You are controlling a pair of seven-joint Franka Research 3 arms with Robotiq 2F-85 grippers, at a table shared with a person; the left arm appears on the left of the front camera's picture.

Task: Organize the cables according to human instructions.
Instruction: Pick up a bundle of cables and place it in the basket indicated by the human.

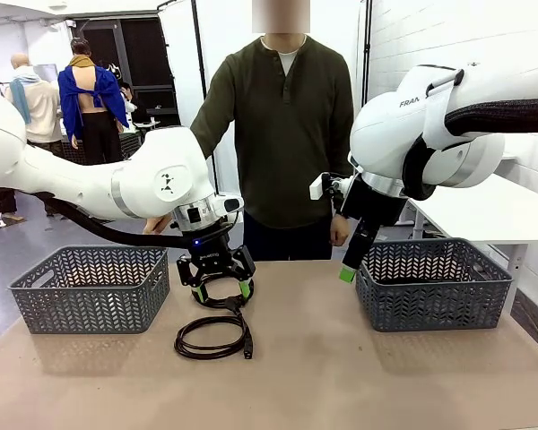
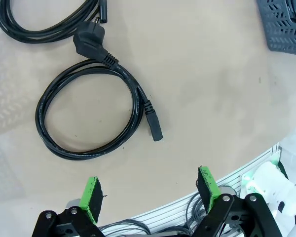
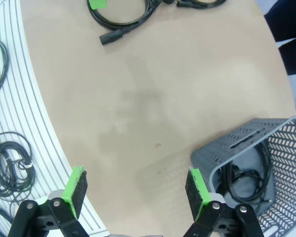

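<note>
Two black coiled cables lie on the table centre. The nearer cable lies flat with its plug beside it. The second cable lies just behind it, and my left gripper hangs open well above the nearer one, holding nothing. My right gripper is open and empty, by the front left corner of the right basket. Another cable lies inside that basket. The human in the olive shirt stands at the far side.
A second grey basket stands at the table's left. Bare tabletop stretches between the baskets and toward the front edge. Other people stand far off at the back left. A white table is behind the right basket.
</note>
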